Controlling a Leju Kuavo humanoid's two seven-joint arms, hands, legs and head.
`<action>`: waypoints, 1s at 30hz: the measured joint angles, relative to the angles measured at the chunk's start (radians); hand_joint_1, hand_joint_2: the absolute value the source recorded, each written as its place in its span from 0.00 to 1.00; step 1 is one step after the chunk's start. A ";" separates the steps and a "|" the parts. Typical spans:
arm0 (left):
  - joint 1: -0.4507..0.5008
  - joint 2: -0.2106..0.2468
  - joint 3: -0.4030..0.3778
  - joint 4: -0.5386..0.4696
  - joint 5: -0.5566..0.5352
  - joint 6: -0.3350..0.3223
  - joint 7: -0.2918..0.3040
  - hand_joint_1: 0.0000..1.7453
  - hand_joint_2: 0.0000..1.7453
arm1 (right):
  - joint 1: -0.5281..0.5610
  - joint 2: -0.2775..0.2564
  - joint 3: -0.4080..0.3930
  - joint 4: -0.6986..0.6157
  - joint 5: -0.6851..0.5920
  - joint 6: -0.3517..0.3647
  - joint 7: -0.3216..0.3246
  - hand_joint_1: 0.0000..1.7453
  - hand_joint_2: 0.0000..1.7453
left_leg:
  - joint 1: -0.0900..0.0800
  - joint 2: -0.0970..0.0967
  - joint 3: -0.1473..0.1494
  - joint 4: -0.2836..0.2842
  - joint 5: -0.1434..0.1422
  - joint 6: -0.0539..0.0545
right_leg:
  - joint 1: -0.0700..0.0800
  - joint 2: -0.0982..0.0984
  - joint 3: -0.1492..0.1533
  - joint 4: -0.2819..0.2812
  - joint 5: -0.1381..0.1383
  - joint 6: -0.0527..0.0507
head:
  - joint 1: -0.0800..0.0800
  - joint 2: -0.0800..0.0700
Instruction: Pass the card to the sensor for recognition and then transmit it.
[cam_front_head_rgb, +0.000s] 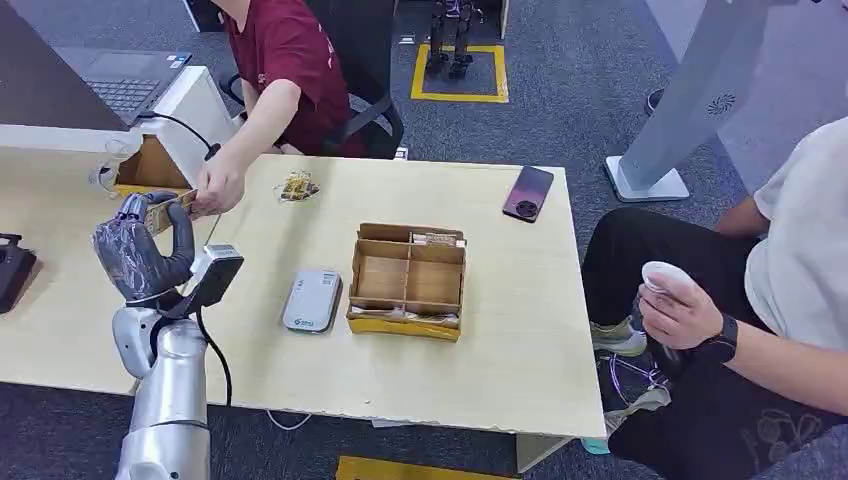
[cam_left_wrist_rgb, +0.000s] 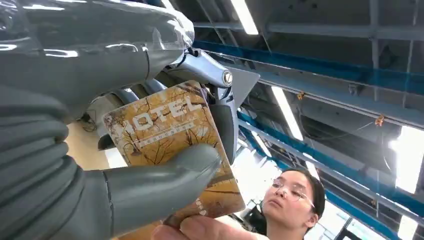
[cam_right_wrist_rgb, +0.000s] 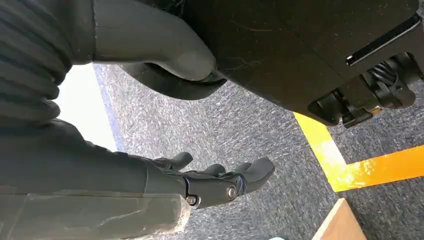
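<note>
My right hand hangs over the carpet, fingers apart, holding nothing. On the table, the grey sensor lies just left of the cardboard box. Further left of the box, my left hand pinches the hotel card between thumb and fingers; beyond it, a person's hand touches the card's far end.

Lab/office: desk, laptop

Golden tree-patterned card
</note>
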 joint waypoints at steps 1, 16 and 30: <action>0.000 -0.002 0.000 0.000 0.002 0.000 0.000 1.00 1.00 | 0.000 0.000 0.000 0.000 -0.001 0.001 0.000 0.00 1.00 | 0.000 0.000 0.000 0.000 0.000 0.000 | 0.000 0.000 0.000 0.000 0.000 0.000 | 0.000 0.000; -0.007 -0.013 0.000 0.047 0.090 0.000 0.000 0.00 1.00 | 0.000 0.001 0.000 0.000 -0.009 -0.003 0.003 0.00 1.00 | 0.000 0.000 0.000 0.000 0.000 0.000 | 0.000 0.000 -0.001 0.000 0.000 0.000 | 0.000 0.000; 0.060 -0.013 -0.046 0.125 0.322 0.000 -0.002 0.00 1.00 | 0.009 -0.001 -0.026 0.000 -0.090 -0.053 0.026 0.00 1.00 | 0.000 0.000 0.000 0.000 0.000 0.000 | 0.000 0.000 -0.001 0.000 0.000 0.000 | 0.000 0.000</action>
